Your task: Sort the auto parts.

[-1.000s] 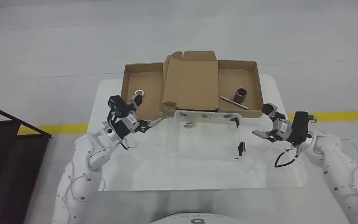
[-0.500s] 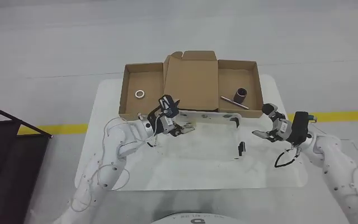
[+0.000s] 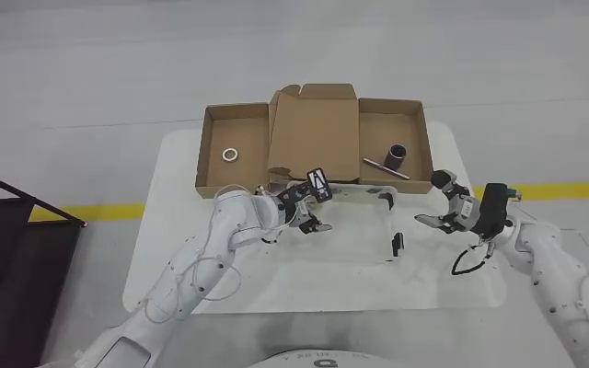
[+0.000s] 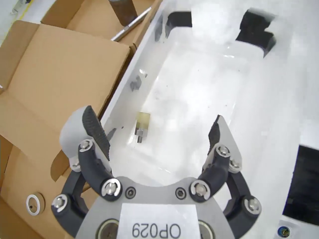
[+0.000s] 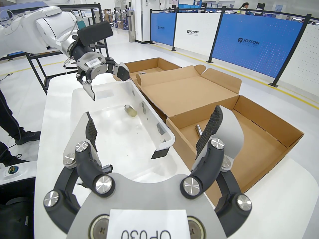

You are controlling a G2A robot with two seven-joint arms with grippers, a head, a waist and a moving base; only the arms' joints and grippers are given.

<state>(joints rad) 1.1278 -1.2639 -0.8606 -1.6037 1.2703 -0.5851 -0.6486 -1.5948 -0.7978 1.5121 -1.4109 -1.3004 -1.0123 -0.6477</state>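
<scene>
The left end effector (image 4: 153, 113) has swung from the left compartment of the cardboard box (image 3: 313, 129), where the washer (image 3: 230, 155) lies, across to the clear tray (image 4: 135, 60). It now hangs released above the small threaded fitting (image 4: 141, 126) on the tray floor, so the next pick looks begun. The right end effector (image 5: 152, 111) stays released near the tray's other end.

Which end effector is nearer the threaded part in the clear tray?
Left. The left end effector hangs open above the threaded part, over the tray; the right end effector sits beyond the tray's opposite end.
</scene>
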